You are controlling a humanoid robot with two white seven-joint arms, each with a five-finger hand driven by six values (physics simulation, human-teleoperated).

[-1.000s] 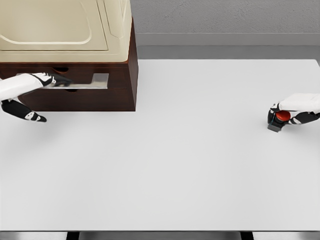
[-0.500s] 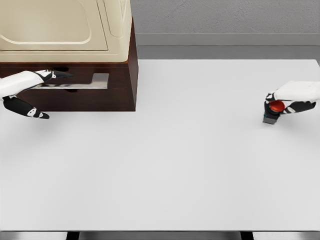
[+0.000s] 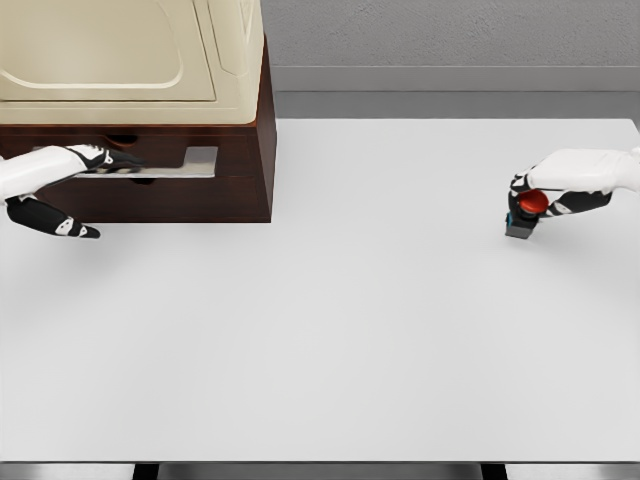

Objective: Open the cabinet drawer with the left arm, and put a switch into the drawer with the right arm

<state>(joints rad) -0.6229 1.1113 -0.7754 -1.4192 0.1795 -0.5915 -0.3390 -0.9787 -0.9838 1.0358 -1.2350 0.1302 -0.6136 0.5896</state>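
The white tabletop (image 3: 350, 320) lies bare between the right hand (image 3: 560, 190) and the cabinet (image 3: 200, 170). The left hand (image 3: 60, 170) lies across the drawer (image 3: 170, 162) front, and the cream appliance (image 3: 130, 60) overhangs it; the drawer's opening seems hardly visible.

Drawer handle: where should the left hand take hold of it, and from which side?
Grip the silver handle, a flat bar running across the drawer front under the cream cabinet. Come from the front, fingers hooked over its edge, and pull straight toward the robot. The left hand is already at its left end; whether the fingers have closed on it cannot be seen.
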